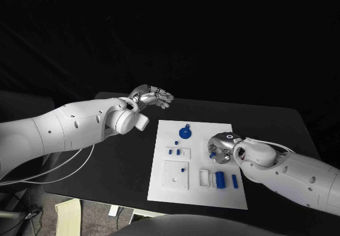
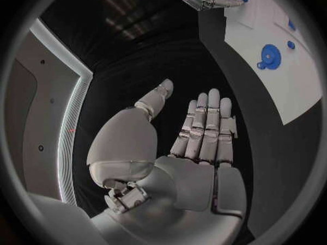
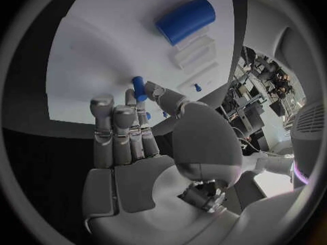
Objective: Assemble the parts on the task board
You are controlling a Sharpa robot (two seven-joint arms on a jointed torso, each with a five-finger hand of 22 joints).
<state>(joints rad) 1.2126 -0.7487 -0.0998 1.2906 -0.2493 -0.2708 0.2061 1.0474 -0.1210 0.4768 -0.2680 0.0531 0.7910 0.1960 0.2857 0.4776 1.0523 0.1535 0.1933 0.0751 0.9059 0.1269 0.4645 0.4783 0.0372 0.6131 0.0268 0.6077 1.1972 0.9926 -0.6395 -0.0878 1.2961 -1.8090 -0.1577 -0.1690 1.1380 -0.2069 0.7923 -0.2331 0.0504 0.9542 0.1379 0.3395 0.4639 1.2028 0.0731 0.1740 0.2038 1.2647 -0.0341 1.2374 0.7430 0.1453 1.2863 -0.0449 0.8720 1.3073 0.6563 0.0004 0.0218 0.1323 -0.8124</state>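
Over the task board (image 1: pixel 198 194), right hand (image 1: pixel 221 148) fingers (image 3: pixel 138 117) pinch a small blue part (image 3: pixel 139 87).

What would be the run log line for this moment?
left hand: open, off task board | right hand: pinches small blue part above board

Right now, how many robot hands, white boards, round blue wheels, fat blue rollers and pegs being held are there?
Hands: 2, left hand and right hand
Task board: 1
Round blue wheel: 1
Fat blue roller: 1
Small blue peg, pinched by the right hand: 1
Total: 6
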